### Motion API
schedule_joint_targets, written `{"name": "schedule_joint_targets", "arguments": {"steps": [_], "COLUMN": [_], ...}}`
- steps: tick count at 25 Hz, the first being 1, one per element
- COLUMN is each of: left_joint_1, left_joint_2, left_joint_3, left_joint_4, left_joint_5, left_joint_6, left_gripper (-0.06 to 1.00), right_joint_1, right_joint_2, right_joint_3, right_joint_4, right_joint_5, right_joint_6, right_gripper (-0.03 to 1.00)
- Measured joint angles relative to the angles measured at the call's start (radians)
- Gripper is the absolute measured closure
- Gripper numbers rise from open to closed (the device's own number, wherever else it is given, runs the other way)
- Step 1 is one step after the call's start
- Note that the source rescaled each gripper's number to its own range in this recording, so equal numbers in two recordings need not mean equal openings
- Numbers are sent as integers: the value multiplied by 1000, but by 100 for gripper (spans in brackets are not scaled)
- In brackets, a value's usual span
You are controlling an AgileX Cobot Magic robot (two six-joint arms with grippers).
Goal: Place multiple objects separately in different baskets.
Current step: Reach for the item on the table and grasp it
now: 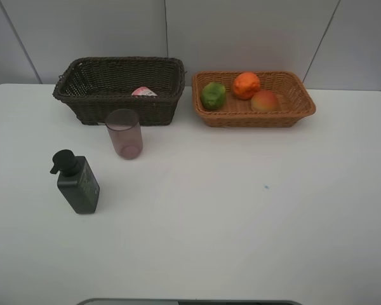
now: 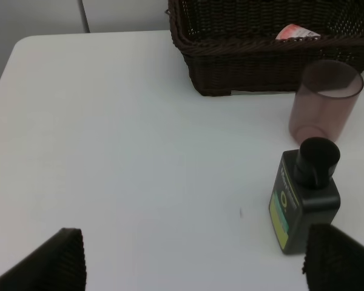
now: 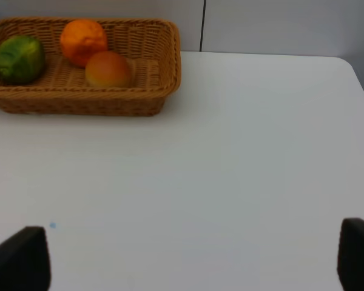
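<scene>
Sort check, both arms idle.

The layout tells you the rule. Fruit goes in the tan basket [image 1: 254, 119], toiletries in the dark basket [image 1: 114, 107]. The two baskets stand side by side at the back of the tabletop [image 1: 241, 210], so each arm has its own basket within reach.

Tan basket: the orange [image 1: 246, 85] is at the back, the green fruit [image 1: 213, 95] is at the end nearest the dark basket, and the red-yellow mango [image 1: 265, 101] is just beside the orange. All three lie low on the shallow floor. I judge this side finished.

Dark basket: only a pink-and-white patch of the spray bottle [image 1: 144, 92] shows above the deep wall, so you cannot tell how it lies.

Not yet binned, both on the left arm's side:
- The cup [image 1: 124, 133] is translucent pink, upright and mouth up. It stands just in front of the dark basket and is not touching it.
- The pump bottle [image 1: 78, 182] is dark and squat, with a black pump head and a green-yellow label on one face. It stands upright, nearer the robot than the cup and apart from it.

Left jaws are spread wide and grasp nothing. In the wrist view the pump bottle sits close to one finger. Right jaws are likewise released and empty, over bare tabletop well apart from the tan basket.

Judgement: about two thirds done. The pump bottle looks like your next pick. Grip the body, not the pump head — the head could pivot.
</scene>
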Motion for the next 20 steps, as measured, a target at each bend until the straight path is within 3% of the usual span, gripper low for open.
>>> {"name": "schedule_joint_targets", "arguments": {"steps": [7, 13, 20], "left_joint_1": [0, 0, 0], "left_joint_2": [0, 22, 368], "left_joint_3": [0, -10, -102], "left_joint_4": [0, -56, -71], "left_joint_5": [0, -12, -86], "left_joint_6": [0, 0, 8], "left_gripper": [1, 1, 1], "right_joint_1": [0, 0, 0], "right_joint_2": [0, 0, 0], "right_joint_3": [0, 0, 0], "right_joint_4": [0, 0, 0], "right_joint_5": [0, 0, 0], "right_joint_6": [-2, -2, -2], "right_gripper": [-3, -3, -3]}}
